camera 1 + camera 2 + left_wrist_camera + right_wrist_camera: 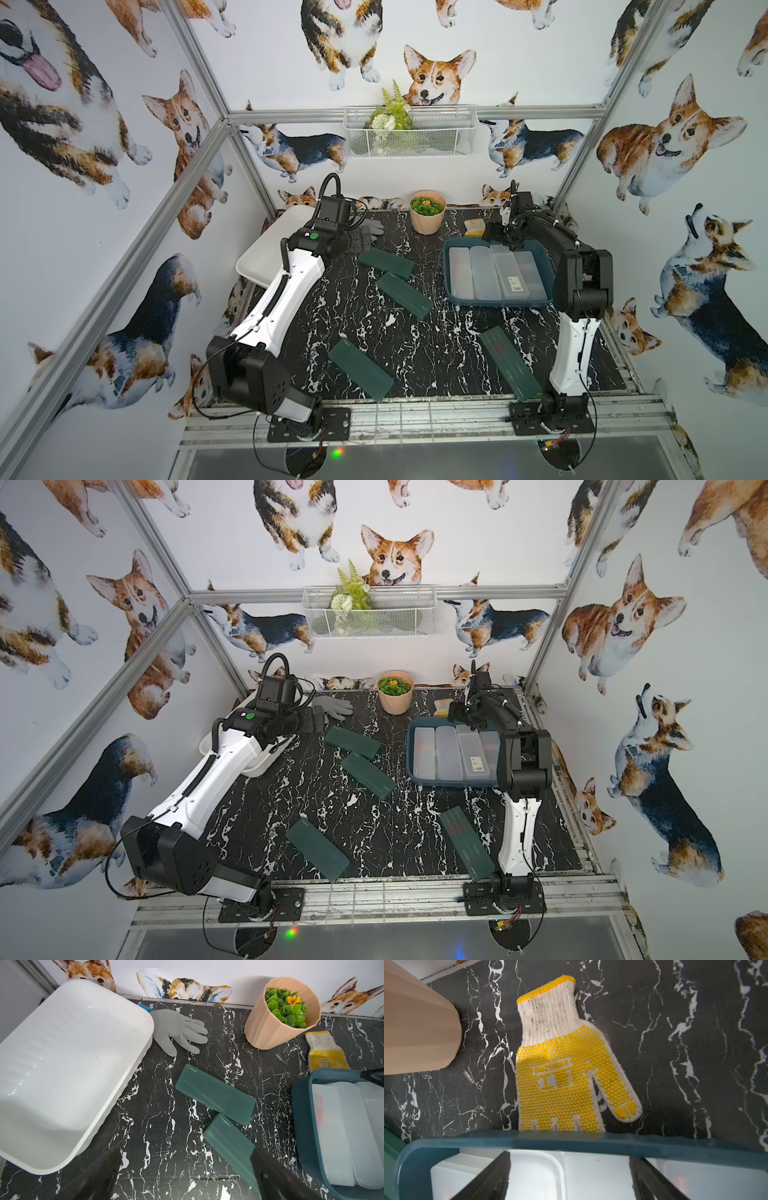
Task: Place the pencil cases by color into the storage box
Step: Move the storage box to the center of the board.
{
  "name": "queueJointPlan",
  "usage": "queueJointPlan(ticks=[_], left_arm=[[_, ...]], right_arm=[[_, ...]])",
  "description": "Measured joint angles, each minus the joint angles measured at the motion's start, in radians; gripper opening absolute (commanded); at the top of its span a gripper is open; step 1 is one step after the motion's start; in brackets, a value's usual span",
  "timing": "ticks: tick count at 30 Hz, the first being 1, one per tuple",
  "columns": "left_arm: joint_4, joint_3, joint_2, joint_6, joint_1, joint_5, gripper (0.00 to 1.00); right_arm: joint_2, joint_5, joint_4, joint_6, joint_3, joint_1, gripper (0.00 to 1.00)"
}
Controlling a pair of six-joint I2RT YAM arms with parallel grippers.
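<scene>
Four dark green pencil cases lie on the black marble table: two near the middle (386, 263) (405, 295), one near the front (360, 369) and one by the right arm's base (510, 365). Several frosted clear pencil cases (494, 272) lie side by side in the teal storage box (451, 291). The white storage box (266, 253) at far left holds nothing. My left gripper (187, 1169) is open above the table, one finger over the nearer green case (230, 1142). My right gripper (571, 1176) is open above the clear cases (533, 1174) at the teal box's far rim (571, 1142).
A grey glove (176, 1030) lies beside the white box's far corner. A tan plant pot (428, 216) stands at the back. A yellow dotted glove (564, 1076) lies behind the teal box. A wire basket (409, 133) hangs on the back wall.
</scene>
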Motion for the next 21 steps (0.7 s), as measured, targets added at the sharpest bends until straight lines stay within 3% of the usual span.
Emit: queueJointPlan(ticks=[11,15,21], left_arm=[[0.009,0.063,0.183,0.077,0.086,-0.036,1.00],[0.026,0.082,0.262,0.075,0.142,-0.040,1.00],[0.026,0.144,0.422,-0.036,0.248,-0.024,1.00]], right_arm=[[0.057,-0.072,0.032,-0.001,0.126,-0.024,0.89],[-0.054,-0.126,0.092,0.050,0.016,-0.022,0.89],[-0.240,-0.198,0.196,0.106,-0.227,0.029,0.89]])
